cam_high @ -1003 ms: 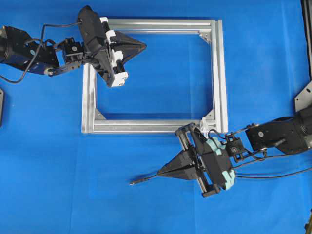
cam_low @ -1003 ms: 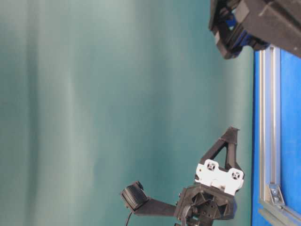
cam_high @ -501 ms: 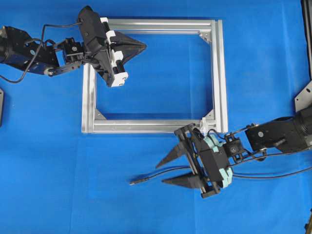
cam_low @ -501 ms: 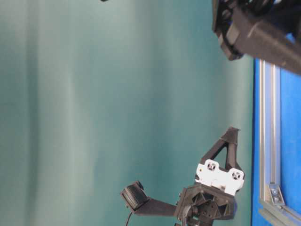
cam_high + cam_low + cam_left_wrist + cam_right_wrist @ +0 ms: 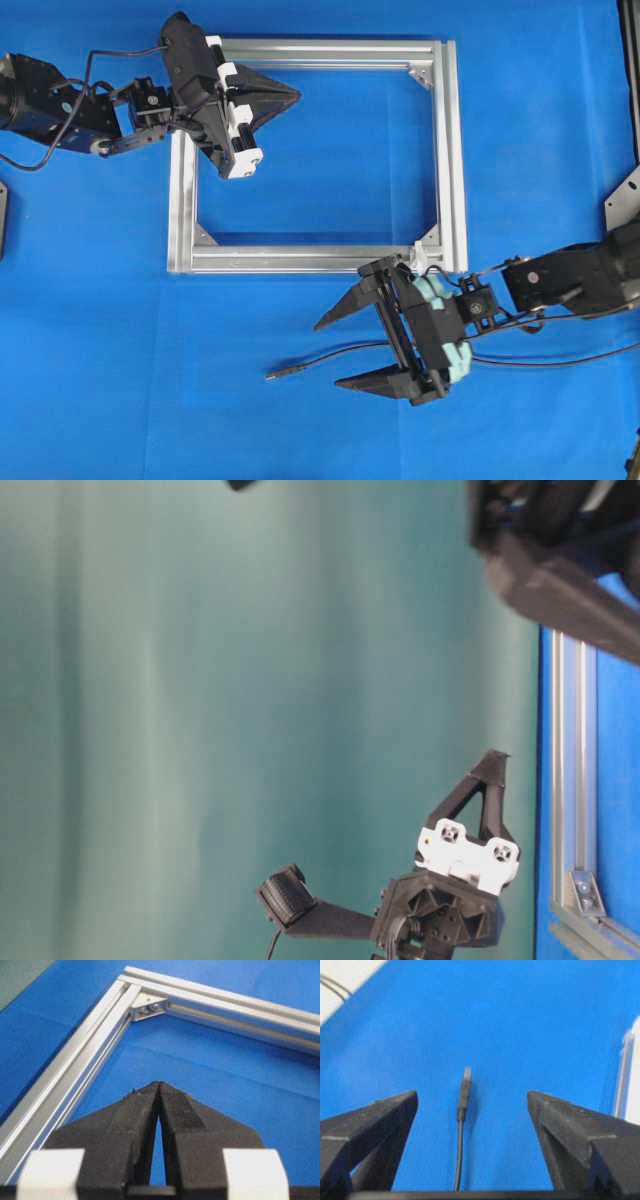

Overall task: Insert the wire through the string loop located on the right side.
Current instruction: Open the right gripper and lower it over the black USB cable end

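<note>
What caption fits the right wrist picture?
Open right tool straddling the black wire lying loose on the blue table.

Brushed aluminium frame (image 5: 455,150), matt blue cloth (image 5: 120,330)

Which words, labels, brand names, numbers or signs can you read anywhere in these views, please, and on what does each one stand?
None: no readable text appears in any view.
The aluminium frame, the blue table cover and the wire carry no markings.
The white blocks on the left pincer and the pale green parts behind the right pincer look plain; any fine print there would be too small to tell.
</note>
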Robot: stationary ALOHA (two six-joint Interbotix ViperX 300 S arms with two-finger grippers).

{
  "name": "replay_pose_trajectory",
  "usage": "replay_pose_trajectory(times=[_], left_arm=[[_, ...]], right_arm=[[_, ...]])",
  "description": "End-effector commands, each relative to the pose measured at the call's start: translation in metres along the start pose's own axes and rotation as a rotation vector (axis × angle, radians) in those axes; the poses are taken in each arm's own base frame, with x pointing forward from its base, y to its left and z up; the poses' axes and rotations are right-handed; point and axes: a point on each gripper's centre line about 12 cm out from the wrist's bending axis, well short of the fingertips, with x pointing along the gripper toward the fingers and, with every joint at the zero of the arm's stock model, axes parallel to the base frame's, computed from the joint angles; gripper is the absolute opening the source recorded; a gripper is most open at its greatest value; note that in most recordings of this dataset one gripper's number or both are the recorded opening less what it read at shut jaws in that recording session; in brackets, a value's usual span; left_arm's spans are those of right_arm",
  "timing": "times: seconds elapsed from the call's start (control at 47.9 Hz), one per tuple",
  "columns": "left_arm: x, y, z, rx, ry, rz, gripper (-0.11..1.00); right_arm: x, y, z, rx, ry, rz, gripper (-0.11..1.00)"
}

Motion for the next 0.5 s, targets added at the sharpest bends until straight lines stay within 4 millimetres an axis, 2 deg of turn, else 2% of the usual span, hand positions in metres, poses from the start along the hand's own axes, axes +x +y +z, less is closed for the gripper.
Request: replay_pose_trajectory(times=[0.0,0.334,0.48], left_arm=[[-0.001,-0.002,0.016,0.0,-0.046,-0.006,0.0],[-0.002,-0.002,0.015,0.0,-0.043,-0.006,0.0],[-0.002,-0.002,0.013,0.0,-0.034,-0.006,0.0]], right_arm=[[0.005,0.001,0.006,0.015,-0.022,-0.005,0.88],[0.029,-0.003,-0.025,0.053,0.052,-0.035,0.88],[0.035,-0.004,-0.029,0.058,0.061,-0.04,0.88]])
